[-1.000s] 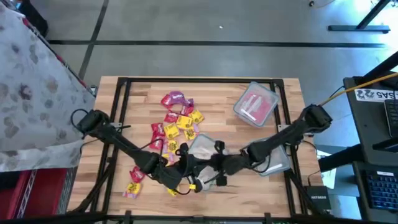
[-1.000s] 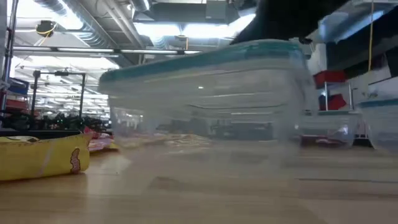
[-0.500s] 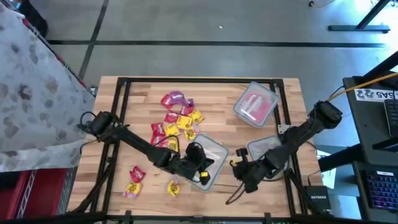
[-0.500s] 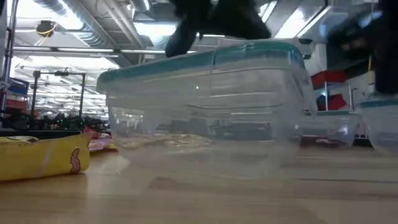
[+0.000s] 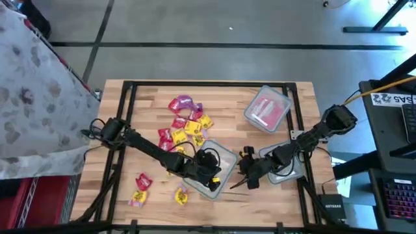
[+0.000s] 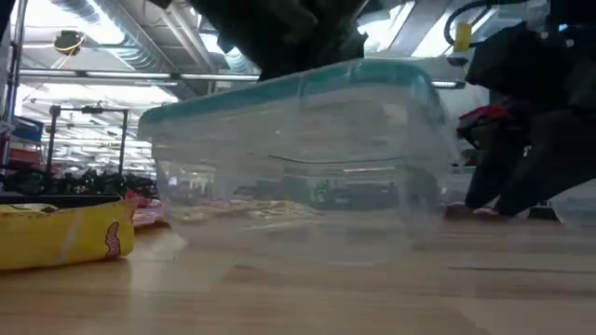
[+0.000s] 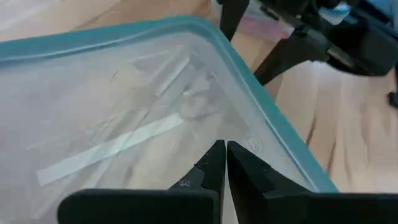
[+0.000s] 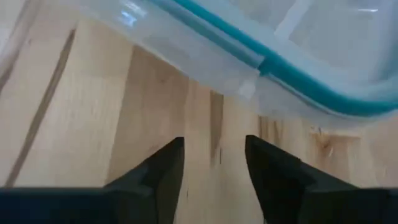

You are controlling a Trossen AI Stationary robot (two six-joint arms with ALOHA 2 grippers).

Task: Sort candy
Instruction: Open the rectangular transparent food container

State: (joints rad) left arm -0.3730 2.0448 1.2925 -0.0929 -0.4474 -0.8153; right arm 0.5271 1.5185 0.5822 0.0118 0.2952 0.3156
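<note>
The candy (image 5: 185,127) lay in a loose heap of red, yellow and magenta packets on the left-centre of the wooden bench (image 5: 143,97); three more yellow-and-red packets (image 5: 140,182) sat apart near the front left edge, and from table height one yellow packet (image 6: 60,234) filled the near left of the low view. Just right of the heap stood a clear tub with a teal-rimmed lid (image 5: 216,170), sitting a little tilted on the boards as seen from table height; the left gripper (image 5: 207,170) was down on top of that lid, and in its wrist view its fingers (image 7: 239,171) were pressed together to a hair-thin slit against the clouded plastic, holding nothing I could make out. The right gripper (image 5: 247,174) hung just beside the tub's right side, low over bare wood; its fingers (image 8: 161,168) stood apart with only bench grain between them, and the teal edge of the tub lay just beyond their tips. Behind the right arm's wrist another clear container (image 5: 284,166) rested near the bench's right edge; toward the back right corner sat a third tub with pink contents (image 5: 266,109), well apart from both grippers.
</note>
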